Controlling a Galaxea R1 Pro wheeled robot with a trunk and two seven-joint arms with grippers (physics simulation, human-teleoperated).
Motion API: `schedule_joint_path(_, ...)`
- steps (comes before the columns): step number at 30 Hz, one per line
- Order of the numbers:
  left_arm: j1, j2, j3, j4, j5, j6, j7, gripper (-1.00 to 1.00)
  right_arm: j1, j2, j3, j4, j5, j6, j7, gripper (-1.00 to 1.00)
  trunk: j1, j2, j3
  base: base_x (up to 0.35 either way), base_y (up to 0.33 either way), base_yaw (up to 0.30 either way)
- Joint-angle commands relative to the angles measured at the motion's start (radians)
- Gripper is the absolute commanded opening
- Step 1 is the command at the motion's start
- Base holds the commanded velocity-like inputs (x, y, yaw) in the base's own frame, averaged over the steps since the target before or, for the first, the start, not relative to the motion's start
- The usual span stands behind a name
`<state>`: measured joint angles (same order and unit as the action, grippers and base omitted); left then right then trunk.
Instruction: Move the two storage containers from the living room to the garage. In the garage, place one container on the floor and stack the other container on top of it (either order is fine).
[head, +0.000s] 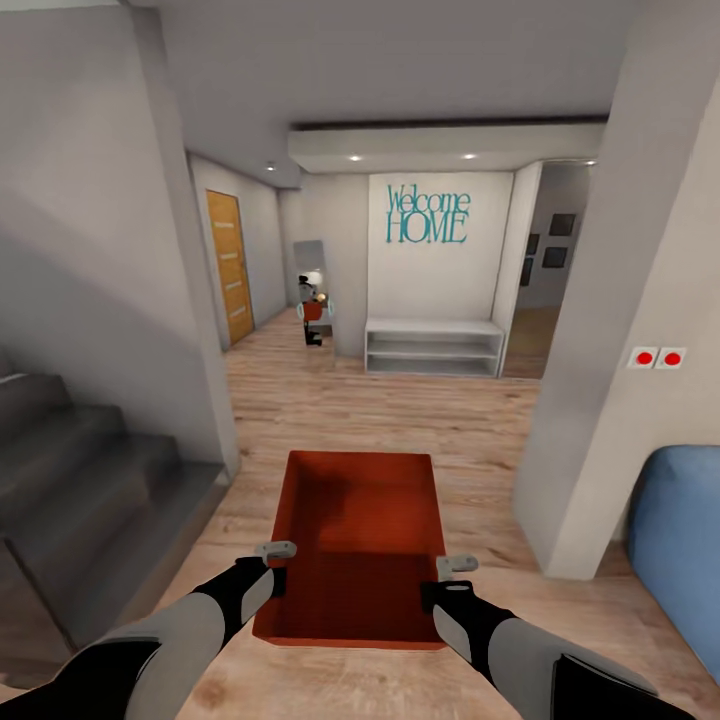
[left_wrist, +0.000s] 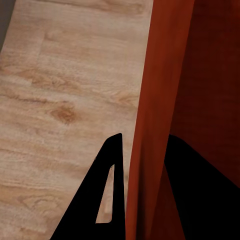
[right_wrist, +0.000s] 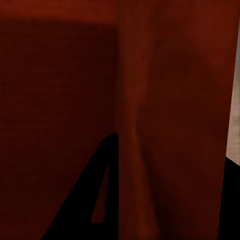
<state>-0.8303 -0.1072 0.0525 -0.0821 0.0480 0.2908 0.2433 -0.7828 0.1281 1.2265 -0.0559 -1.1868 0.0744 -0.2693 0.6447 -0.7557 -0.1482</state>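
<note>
One orange-red storage container hangs in front of me above the light wood plank floor, held between both arms. My left gripper is shut on its left wall, seen as an orange wall between two black fingers. My right gripper is shut on its right wall, one black finger inside the bin. The container is open-topped and looks empty.
Grey stairs rise at the left. A grey pillar with two red buttons stands at the right, a blue sofa beside it. Ahead, a hallway leads to a white bench shelf under a "Welcome HOME" sign and a wooden door.
</note>
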Motion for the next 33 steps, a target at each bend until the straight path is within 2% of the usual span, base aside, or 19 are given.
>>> schedule_joint_path(1, 0.000, 0.000, -0.039, 0.002, 0.016, 0.005, 0.007, -1.00, -0.001, -0.015, -0.016, -0.002, 0.021, 0.005, -0.009, -1.00, 0.001, -0.001, -0.002, 0.321, 0.000, 0.000)
schedule_joint_path(33, 0.000, 0.000, -0.039, 0.002, 0.016, 0.005, 0.007, -1.00, -0.001, -0.015, -0.016, -0.002, 0.021, 0.005, -0.009, -1.00, 0.001, -0.001, -0.002, 0.321, 0.000, 0.000)
